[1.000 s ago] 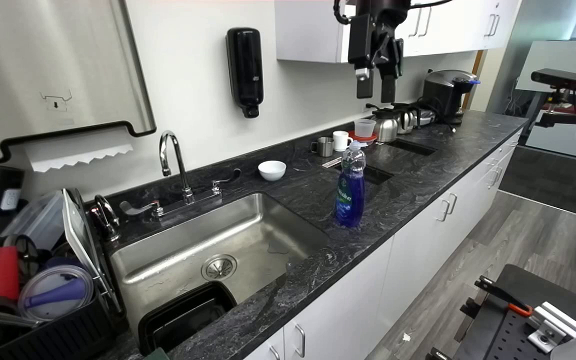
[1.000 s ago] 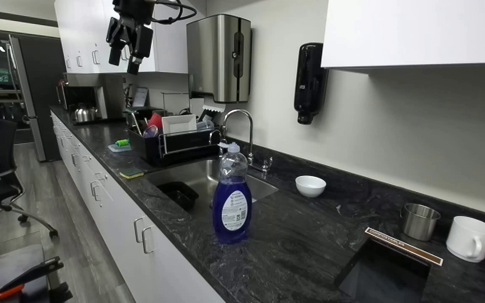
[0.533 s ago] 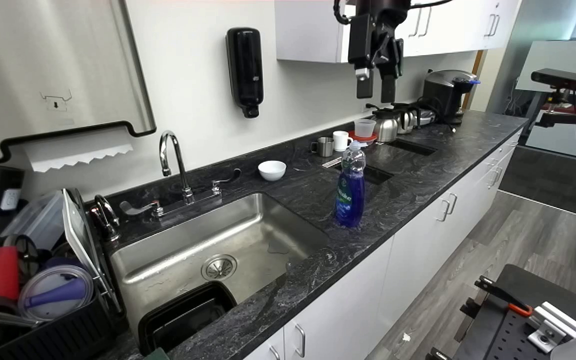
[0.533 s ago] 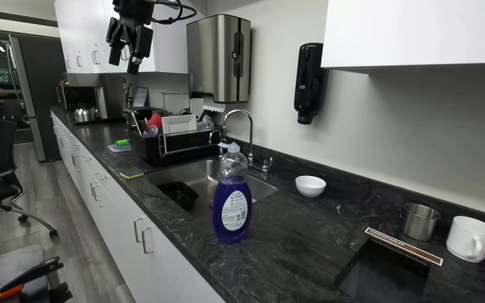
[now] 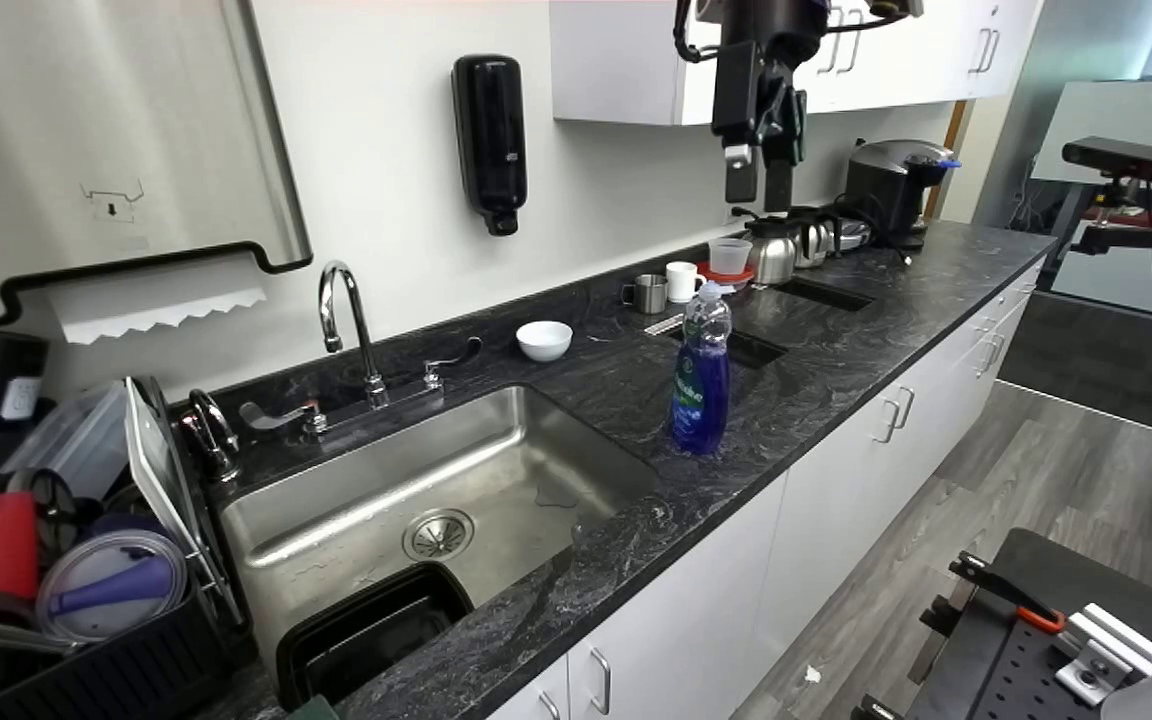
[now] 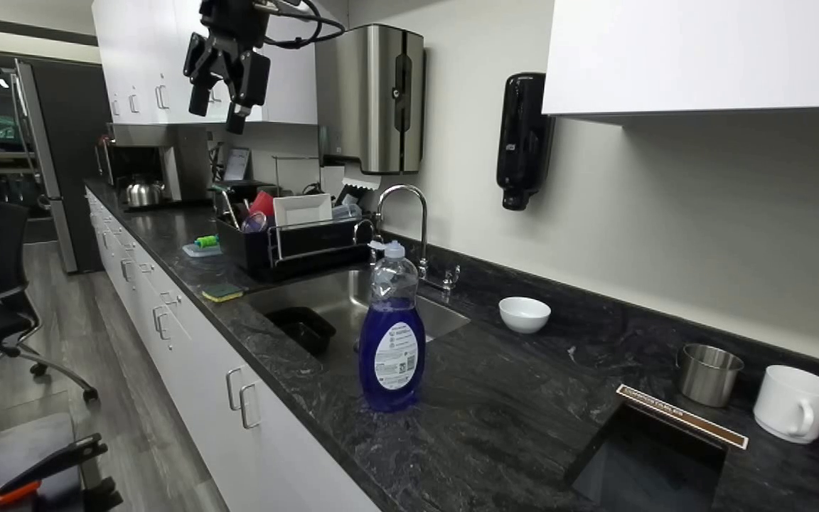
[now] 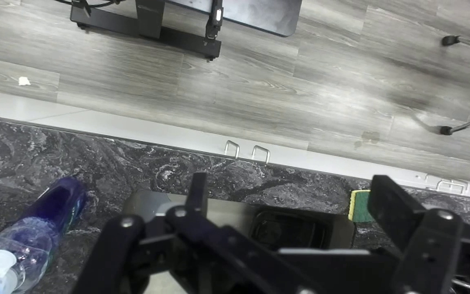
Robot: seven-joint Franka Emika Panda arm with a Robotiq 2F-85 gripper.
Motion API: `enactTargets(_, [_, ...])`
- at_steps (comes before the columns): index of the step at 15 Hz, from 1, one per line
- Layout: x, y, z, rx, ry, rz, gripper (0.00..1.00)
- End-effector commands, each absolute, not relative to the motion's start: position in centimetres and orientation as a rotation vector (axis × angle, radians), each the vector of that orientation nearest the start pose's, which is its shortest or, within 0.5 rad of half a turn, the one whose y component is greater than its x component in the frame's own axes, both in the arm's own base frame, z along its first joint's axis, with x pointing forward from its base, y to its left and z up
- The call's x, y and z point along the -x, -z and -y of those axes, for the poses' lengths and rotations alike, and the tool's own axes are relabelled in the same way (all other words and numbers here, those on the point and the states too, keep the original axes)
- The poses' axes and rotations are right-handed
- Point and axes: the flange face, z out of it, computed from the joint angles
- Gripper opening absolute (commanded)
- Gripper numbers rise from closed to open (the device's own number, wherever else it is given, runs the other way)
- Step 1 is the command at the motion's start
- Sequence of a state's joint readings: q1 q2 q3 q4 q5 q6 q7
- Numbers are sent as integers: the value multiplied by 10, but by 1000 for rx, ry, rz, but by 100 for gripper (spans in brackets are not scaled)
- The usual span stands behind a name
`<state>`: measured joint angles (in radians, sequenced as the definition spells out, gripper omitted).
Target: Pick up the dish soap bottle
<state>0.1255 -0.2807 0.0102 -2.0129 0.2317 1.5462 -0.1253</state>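
Note:
The dish soap bottle (image 5: pixel 701 385) stands upright on the dark counter beside the sink. It has blue liquid, a clear upper part and a pale cap, and it also shows in an exterior view (image 6: pixel 392 348). In the wrist view the bottle (image 7: pixel 55 212) is at the lower left, outside the jaws. My gripper (image 5: pixel 760 188) is high above the counter, well apart from the bottle. It also shows in an exterior view (image 6: pixel 217 114). In the wrist view the gripper (image 7: pixel 289 188) has its fingers wide apart with nothing between them.
The sink (image 5: pixel 526 420) holds a black tub (image 5: pixel 376 630). The faucet (image 5: pixel 351 320) rises behind it. A white bowl (image 5: pixel 544 341), metal cup (image 5: pixel 647 294) and white mug (image 5: pixel 682 282) stand near the wall. A sponge (image 7: pixel 360 205) and dish rack (image 6: pixel 296 245) lie past the sink.
My gripper has shifted slightly to the right in both exterior views and turned a little in the last half second. The bottle has not moved.

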Motion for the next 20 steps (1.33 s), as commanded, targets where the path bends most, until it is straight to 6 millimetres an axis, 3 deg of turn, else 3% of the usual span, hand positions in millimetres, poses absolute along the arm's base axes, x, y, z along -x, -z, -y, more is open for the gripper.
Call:
enactTargets(1, [-443,-555,-68,2851,-212,394,100])
enactTargets(10, [-449,-540,-9,2775,-79,560,100])
enactTargets(16, [-447,-522,45,2621,24,772,100])
enactTargets(20, [-448,-503,85,2524,76,813,100])
